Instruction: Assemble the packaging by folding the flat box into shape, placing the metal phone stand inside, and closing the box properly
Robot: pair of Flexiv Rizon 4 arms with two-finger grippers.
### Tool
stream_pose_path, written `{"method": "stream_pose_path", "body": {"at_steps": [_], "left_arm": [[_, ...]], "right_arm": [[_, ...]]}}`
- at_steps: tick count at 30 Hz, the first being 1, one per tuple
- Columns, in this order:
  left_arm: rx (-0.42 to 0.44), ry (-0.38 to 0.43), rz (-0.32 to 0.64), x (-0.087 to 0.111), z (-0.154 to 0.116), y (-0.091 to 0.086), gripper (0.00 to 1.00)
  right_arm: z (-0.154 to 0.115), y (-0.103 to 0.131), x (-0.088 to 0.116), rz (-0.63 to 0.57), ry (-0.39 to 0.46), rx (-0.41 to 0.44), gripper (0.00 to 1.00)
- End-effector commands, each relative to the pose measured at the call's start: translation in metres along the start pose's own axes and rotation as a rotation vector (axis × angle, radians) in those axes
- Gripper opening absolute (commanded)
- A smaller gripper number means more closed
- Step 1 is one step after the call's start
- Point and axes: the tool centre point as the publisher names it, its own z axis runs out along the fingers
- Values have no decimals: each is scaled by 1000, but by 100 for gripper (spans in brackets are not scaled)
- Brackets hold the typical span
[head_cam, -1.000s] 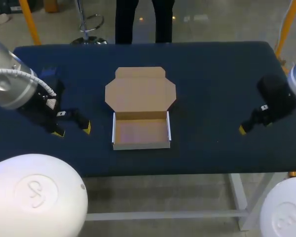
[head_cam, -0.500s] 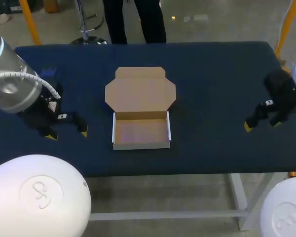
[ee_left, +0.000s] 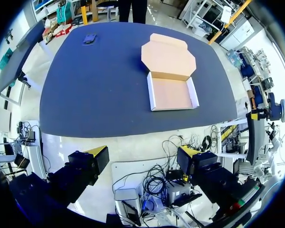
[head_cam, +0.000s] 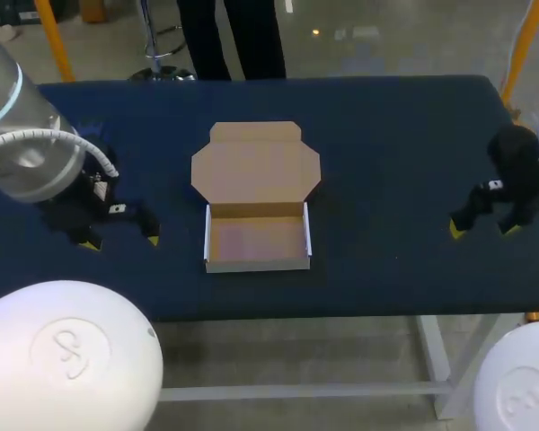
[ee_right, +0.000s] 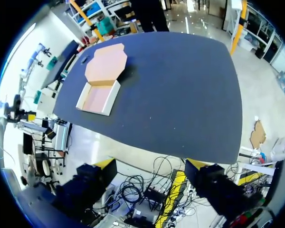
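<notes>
Dark blue table point(head_cam: 386, 135); box point(head_cam: 257, 242) ctr, lid open.

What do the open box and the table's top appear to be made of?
The box looks like plain brown cardboard, matte: flat tan panels with crisp fold lines, and whitish outer faces on the tray walls. The table top seems covered in a dark blue matte material, perhaps cloth or a mat; it shows no glare, but no weave can be seen.
</notes>
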Motion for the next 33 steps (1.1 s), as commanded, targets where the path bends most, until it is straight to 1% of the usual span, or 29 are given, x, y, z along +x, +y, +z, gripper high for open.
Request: {"method": "stream_pose_path", "body": {"at_steps": [1, 7, 13, 17, 27, 33], "left_arm": [[-2, 3, -9, -1, 2, 0, 100], [-7, 1, -24, -4, 8, -2, 100], [-12, 3, -22, -11, 20, -12, 100], [-17, 8, -15, -22, 31, -21, 100], [-25, -18, -35, -51, 56, -44, 100], [-43, -35, -39, -64, 76, -57, 100]], "right_arm": [[2, -9, 6, -1, -130, -26, 100], [2, -9, 6, -1, -130, -26, 100], [2, -9, 6, -1, -130, -26, 100], [2, -9, 6, -1, -130, -26, 100], [2, -9, 6, -1, -130, -26, 100], [2, -9, 6, -1, -130, -26, 100]]}}
